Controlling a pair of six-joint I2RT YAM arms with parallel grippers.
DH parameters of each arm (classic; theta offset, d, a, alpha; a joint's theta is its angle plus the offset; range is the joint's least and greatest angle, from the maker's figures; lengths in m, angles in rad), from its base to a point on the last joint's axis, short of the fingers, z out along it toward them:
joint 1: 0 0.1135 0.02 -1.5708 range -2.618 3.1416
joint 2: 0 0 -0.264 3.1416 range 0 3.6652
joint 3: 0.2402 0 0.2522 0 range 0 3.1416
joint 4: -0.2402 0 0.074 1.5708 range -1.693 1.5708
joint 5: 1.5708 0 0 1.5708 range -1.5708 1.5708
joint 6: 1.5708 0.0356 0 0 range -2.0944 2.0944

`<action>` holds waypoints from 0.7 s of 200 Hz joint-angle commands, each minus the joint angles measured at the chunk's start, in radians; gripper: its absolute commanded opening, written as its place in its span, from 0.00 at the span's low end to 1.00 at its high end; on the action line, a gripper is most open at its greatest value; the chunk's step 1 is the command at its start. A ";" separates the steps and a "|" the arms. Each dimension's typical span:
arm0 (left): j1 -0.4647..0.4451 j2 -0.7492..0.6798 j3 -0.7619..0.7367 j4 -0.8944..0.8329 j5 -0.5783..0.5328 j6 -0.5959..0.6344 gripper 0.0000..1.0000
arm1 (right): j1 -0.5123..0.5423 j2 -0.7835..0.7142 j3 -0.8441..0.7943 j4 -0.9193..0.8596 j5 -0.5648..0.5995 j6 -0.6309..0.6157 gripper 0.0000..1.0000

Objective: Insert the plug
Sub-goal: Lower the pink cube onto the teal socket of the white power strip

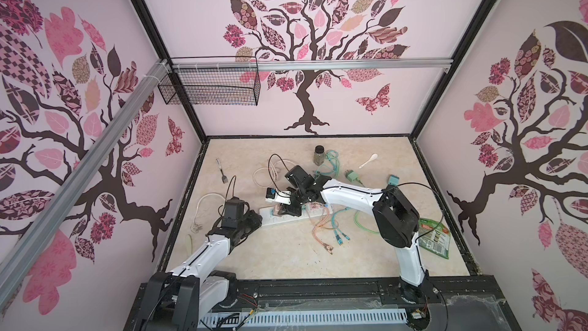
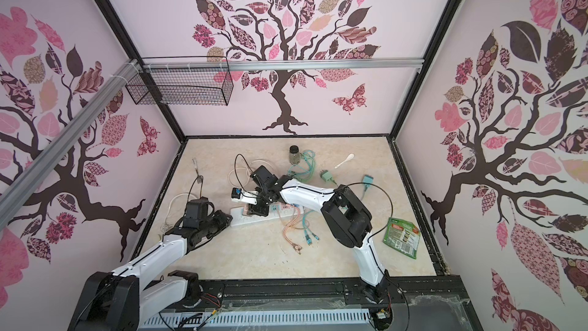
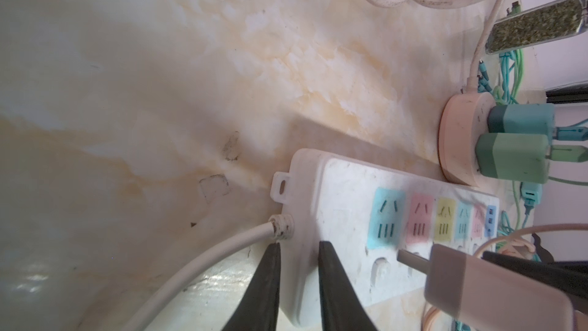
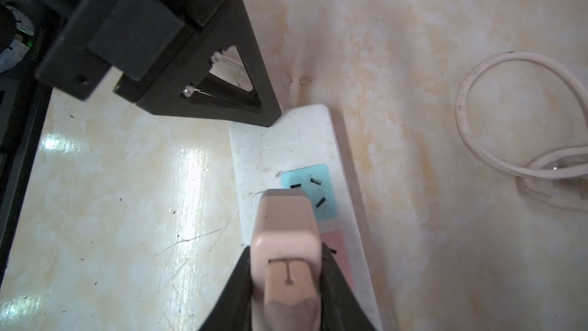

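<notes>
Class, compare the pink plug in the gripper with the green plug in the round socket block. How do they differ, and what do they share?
Colour: the pink plug is pale pink, the green plug two-tone green. State: the pink plug is clamped in the right gripper, prong bare over the white power strip; the green plug sits in the round socket block, prongs hidden. Both are blocky charger plugs.
</notes>
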 commanded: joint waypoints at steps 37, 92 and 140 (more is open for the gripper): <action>0.013 0.031 -0.020 0.065 0.078 0.006 0.23 | 0.012 0.092 0.109 -0.110 0.032 -0.108 0.25; 0.013 0.073 -0.010 0.071 0.098 0.026 0.22 | 0.038 0.147 0.173 -0.183 0.113 -0.162 0.26; 0.013 0.082 -0.006 0.074 0.082 0.030 0.21 | 0.060 0.181 0.226 -0.239 0.162 -0.199 0.26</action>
